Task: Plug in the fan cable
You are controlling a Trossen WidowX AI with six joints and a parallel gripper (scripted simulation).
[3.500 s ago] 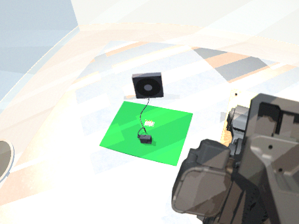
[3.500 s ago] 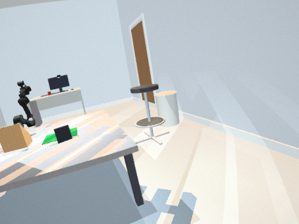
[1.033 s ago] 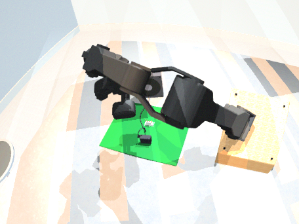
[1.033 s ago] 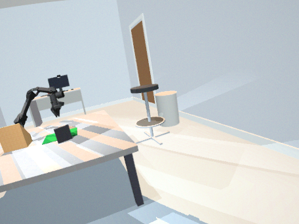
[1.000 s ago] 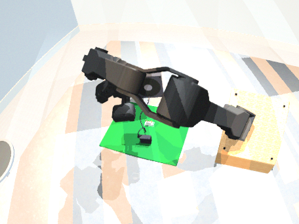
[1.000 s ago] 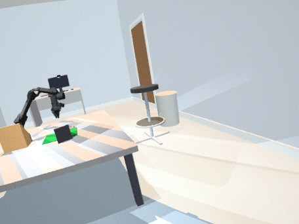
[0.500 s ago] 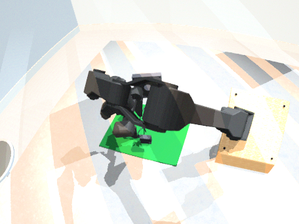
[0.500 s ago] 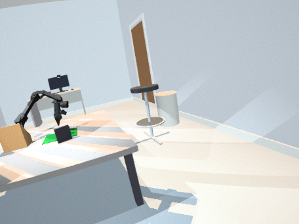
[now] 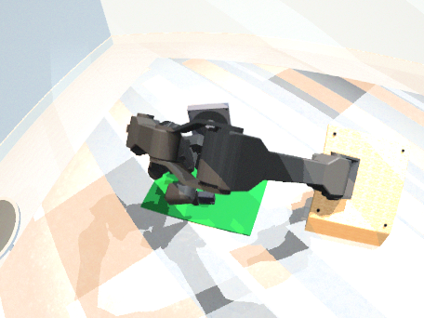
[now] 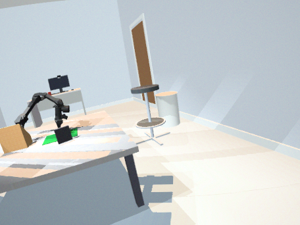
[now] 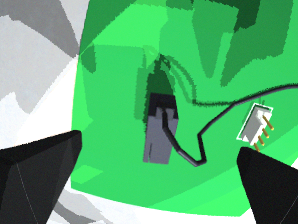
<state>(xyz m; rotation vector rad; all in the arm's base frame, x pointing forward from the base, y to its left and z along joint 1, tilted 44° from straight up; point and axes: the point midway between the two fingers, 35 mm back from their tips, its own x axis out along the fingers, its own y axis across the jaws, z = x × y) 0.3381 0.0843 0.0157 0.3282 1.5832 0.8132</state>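
Plug (image 9: 205,198) (image 11: 161,132): dark rectangular block, thin black cable (image 11: 200,146); end effector (image 11: 162,148) open, empty.

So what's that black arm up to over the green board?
It seems to be going for the fan's plug, which sits loose on the green board, beside the four-pin header. The gripper is open around it, holding nothing. The cable isn't plugged in.
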